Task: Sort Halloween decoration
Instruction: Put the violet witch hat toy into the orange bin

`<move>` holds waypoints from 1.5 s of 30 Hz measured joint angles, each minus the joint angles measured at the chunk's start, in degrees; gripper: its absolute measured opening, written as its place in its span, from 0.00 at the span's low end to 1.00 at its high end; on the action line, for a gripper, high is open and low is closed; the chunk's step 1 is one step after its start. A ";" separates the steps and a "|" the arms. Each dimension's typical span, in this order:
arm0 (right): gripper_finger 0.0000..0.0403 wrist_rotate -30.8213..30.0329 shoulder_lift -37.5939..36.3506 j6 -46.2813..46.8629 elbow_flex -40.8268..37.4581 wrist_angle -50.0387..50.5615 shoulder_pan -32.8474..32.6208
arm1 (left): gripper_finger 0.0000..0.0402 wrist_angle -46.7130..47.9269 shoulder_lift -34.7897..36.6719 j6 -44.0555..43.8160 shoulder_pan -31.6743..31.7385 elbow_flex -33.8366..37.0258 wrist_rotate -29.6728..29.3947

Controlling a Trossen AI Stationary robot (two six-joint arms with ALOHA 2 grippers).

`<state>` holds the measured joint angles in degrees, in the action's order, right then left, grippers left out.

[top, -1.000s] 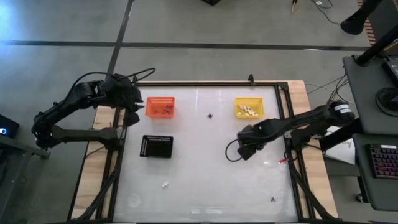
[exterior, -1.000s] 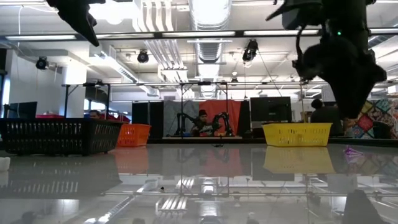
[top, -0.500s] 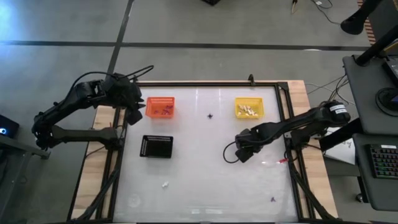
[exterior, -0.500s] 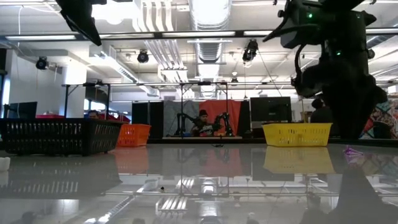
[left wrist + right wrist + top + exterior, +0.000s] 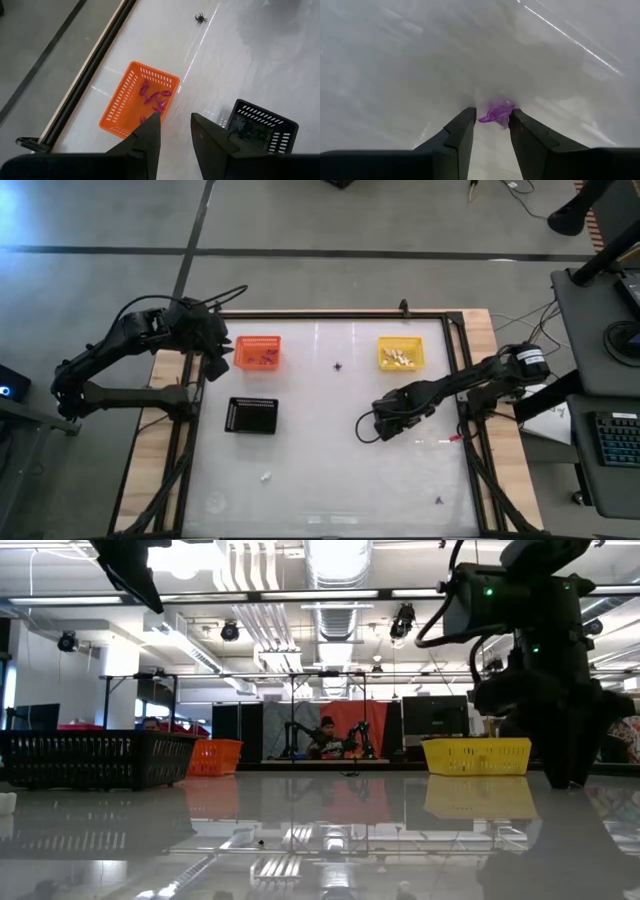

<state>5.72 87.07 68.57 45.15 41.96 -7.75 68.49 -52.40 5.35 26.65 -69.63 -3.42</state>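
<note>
My right gripper (image 5: 492, 120) points down at the white table, open. Its fingertips stand on either side of a small purple trinket (image 5: 495, 113) that lies on the tabletop. In the high view the gripper (image 5: 380, 423) hides this trinket. My left gripper (image 5: 175, 131) hangs open, high over the table's far left, beside the orange basket (image 5: 137, 102), which holds purple trinkets (image 5: 155, 97). A black spider trinket (image 5: 338, 366) lies between the orange basket (image 5: 258, 352) and the yellow basket (image 5: 400, 354). A whitish trinket (image 5: 266, 476) and another purple one (image 5: 438, 500) lie near the front.
A black basket (image 5: 252, 415) stands left of centre with dark pieces inside (image 5: 252, 131). The yellow basket holds cream pieces. A small red thing (image 5: 455, 438) lies by the right frame rail. Bare tabletop stretches across the middle and front.
My right gripper has come down toward the tabletop and a little toward the table's left. It now stands low over the purple trinket, which it hides in the low view. Its wrist has rolled slightly. The gap between its fingers has not changed.
</note>
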 joint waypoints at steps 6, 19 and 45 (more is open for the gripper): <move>0.29 1.59 2.71 -5.46 -0.07 -0.55 2.42 | 0.23 0.00 0.00 0.12 0.01 0.00 0.00; 0.09 4.92 5.56 -9.65 -0.09 -1.41 5.67 | 0.23 1.87 0.53 3.19 0.01 0.00 0.00; 0.03 4.70 -4.38 -0.54 2.56 -0.37 5.27 | 0.23 1.81 4.04 8.32 0.00 -0.02 -0.18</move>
<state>10.41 82.70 68.03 47.70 41.60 -2.48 70.30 -48.36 13.67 26.65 -69.65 -3.59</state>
